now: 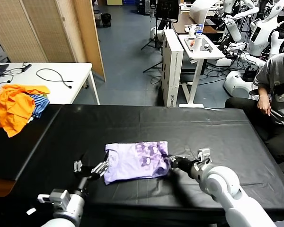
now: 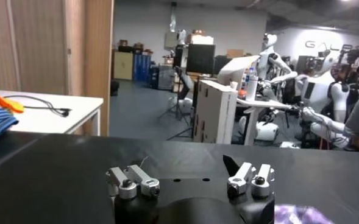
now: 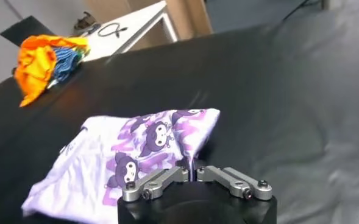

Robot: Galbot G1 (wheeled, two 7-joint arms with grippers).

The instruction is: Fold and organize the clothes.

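Right gripper [image 3: 191,175] pinching shirt [image 1: 135,161] edge; left gripper [image 1: 91,169] waiting, fingers apart. Next likely: letting go of edge.

Lavender T-shirt [image 1: 135,162] folded (print up), on black table [image 1: 217,132].

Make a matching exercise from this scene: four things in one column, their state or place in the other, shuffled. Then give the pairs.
1. left end effector
2. right end effector
3. lavender T-shirt
4. orange garment pile

A. heaped at the black table's far left corner
B. shut on the shirt's edge
C. open, beside the shirt's left edge
D. folded, printed face up, mid-table

Pairs: 1-C, 2-B, 3-D, 4-A
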